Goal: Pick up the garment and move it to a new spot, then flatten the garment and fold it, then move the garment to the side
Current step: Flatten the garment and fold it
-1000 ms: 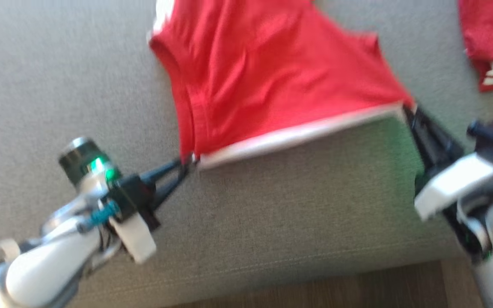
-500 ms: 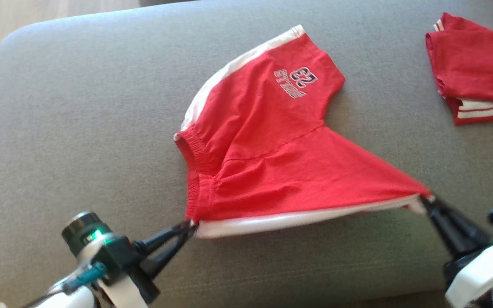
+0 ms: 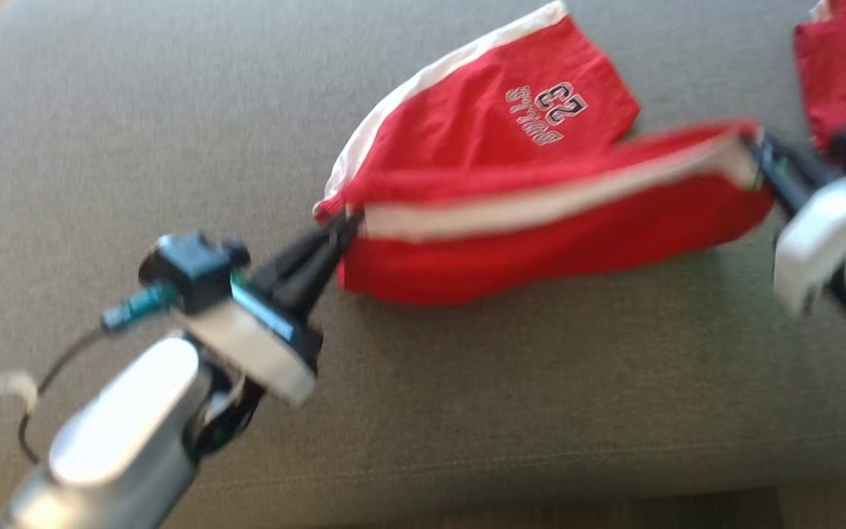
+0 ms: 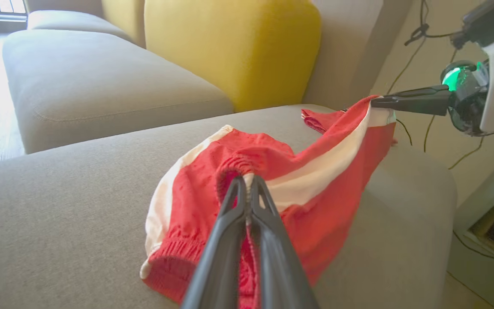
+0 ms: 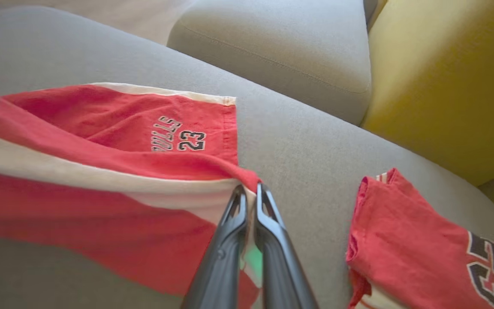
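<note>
red shorts now lifted, perhaps half-folded

Grey sofa cushion — red shorts partly resting, folded red jersey beside.

Cushion free left; shorts centre, folded shirt right.

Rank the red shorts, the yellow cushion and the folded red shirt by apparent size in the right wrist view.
Largest: red shorts.
Then yellow cushion and folded red shirt: too alike to rank, both cut by the frame's edge.
</note>
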Robot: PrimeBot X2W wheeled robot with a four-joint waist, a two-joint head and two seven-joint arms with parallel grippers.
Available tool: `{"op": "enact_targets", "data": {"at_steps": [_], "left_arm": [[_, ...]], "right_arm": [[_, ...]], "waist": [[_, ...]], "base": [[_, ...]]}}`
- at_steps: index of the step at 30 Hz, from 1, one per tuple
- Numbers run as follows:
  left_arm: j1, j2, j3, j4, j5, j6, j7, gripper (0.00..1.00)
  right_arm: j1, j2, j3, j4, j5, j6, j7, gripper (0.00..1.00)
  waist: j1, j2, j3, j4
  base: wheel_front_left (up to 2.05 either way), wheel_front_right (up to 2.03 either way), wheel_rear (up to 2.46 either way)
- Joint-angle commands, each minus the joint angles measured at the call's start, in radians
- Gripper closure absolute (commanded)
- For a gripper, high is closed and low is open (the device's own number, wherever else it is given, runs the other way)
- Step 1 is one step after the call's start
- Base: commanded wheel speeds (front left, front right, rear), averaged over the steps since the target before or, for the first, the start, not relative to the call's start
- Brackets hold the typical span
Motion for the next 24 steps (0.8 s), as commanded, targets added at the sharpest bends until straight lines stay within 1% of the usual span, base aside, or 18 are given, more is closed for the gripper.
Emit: {"op": "enact_targets", "data": {"at_steps": [1,5,8,12,18,24], "left_arm": [[-0.064,0.005,0.054,0.003,-0.027,-0.003,-0.001,1.00],[-0.152,-0.046,0.068,0.102,-0.082,-0.006,-0.003,1.00],[-0.207,-0.075,0.067,0.175,-0.116,-0.007,-0.003,1.00],[-0.270,-0.103,0.040,0.227,-0.159,-0.007,-0.004,1.00],[-0.341,-0.116,0.009,0.260,-0.194,-0.007,-0.006,1.00],[-0.361,-0.131,0.025,0.294,-0.185,-0.007,-0.006,1.00]], "right_arm": [[-0.082,-0.043,0.037,0.005,-0.012,0.000,0.003,1.00],[-0.280,-0.101,0.154,0.150,-0.032,0.000,-0.018,1.00],[-0.408,-0.119,0.235,0.249,-0.026,0.000,-0.044,1.00],[-0.549,-0.139,0.341,0.362,-0.016,0.000,-0.083,1.00],[-0.727,-0.143,0.471,0.498,0.002,0.000,-0.136,1.00],[-0.858,-0.129,0.575,0.621,0.026,0.000,-0.182,1.00]], "waist": [[0.0000,0.0000,0.048,0.025],[0.0000,0.0000,0.112,0.057],[0.0000,0.0000,0.151,0.081],[0.0000,0.0000,0.187,0.110],[0.0000,0.0000,0.223,0.135],[0.0000,0.0000,0.240,0.147]], "base": [[0.00,0.00,0.00],[0.00,0.00,0.00],[0.00,0.00,0.00],[0.00,0.00,0.00],[0.00,0.00,0.00],[0.00,0.00,0.00]]}}
